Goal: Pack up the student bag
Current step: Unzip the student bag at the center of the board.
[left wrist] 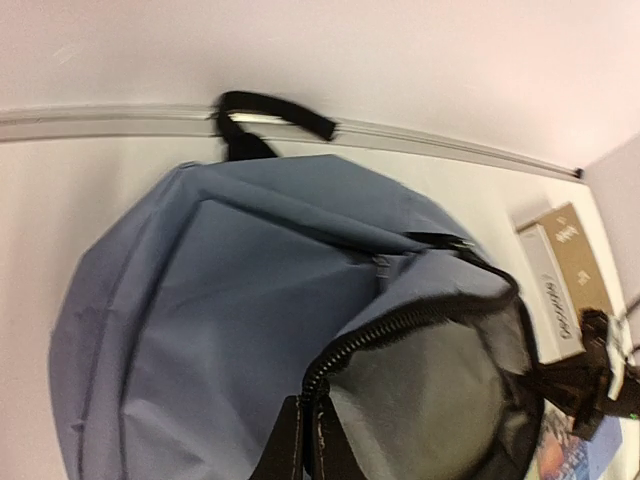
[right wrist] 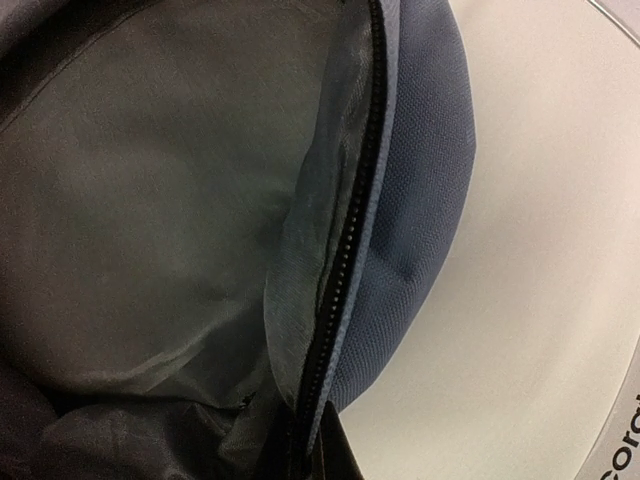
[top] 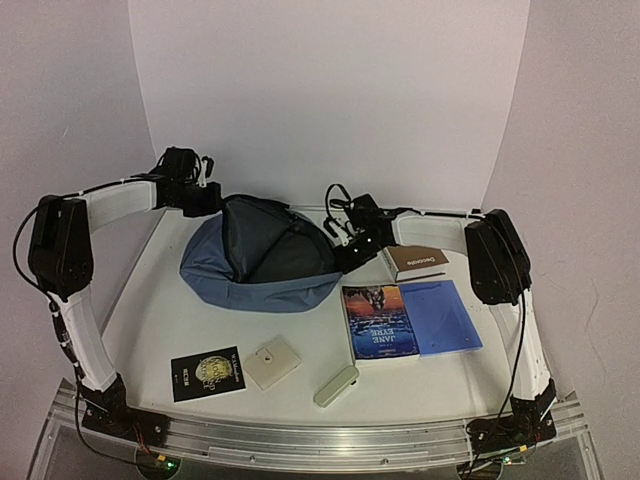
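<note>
The student bag [top: 262, 262] lies on its side in the middle of the table, slate blue, its mouth unzipped and held wide so the grey lining [right wrist: 150, 200] shows. At the bag's far left rim, my left gripper [top: 220, 200] is shut on the zipper edge [left wrist: 400, 325]; its black fingertips [left wrist: 285, 445] pinch that seam. My right gripper [top: 347, 254] is shut on the opposite zipper edge [right wrist: 345, 260] at the bag's right side. The right fingertips [right wrist: 335, 455] are mostly hidden by fabric. The bag's black carry loop [left wrist: 272, 110] points to the back wall.
Right of the bag lie a brown book [top: 416, 261], a Jane Eyre paperback [top: 379, 320] and a bright blue notebook [top: 441, 316]. Near the front edge are a black booklet [top: 207, 372], a cream square pad [top: 272, 362] and a pale green case [top: 336, 386].
</note>
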Action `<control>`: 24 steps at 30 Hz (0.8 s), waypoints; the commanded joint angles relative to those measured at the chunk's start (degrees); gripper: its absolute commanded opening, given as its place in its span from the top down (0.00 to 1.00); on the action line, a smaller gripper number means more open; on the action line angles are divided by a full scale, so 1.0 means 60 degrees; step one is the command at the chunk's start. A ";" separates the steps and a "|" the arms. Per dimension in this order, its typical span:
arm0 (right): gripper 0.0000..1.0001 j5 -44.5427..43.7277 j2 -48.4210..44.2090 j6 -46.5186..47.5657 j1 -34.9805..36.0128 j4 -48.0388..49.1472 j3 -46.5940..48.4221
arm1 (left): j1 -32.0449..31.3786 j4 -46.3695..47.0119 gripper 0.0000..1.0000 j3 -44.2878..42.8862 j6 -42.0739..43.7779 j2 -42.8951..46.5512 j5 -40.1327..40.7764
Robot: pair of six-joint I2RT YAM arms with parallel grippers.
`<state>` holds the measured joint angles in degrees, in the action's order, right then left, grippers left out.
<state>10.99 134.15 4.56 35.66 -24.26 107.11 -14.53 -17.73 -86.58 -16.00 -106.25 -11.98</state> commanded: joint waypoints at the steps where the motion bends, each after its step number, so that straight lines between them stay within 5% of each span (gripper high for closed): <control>1: 1.00 -0.0451 -0.0247 0.0614 -0.0074 -0.0009 -0.0255 | 0.0769 -0.0688 1.00 -0.0517 0.0004 -0.1040 0.0550; 10: 1.00 -0.0262 -0.0224 0.0627 -0.0073 -0.0013 -0.0245 | 0.0817 -0.0948 0.99 -0.0565 -0.0127 -0.2856 0.1396; 16: 0.98 0.0076 -0.0312 0.0424 -0.0074 -0.0029 -0.0155 | 0.0789 -0.0182 0.62 0.0026 -0.0008 -0.2245 0.0125; 24: 0.71 0.0766 -0.0549 -0.0351 -0.0081 -0.0073 0.0045 | 0.0616 0.0640 0.32 0.0806 0.0235 -0.0106 -0.1079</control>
<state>13.20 134.15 5.14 35.47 -23.54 106.21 -10.41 -17.39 -81.87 -16.08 -114.70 -13.98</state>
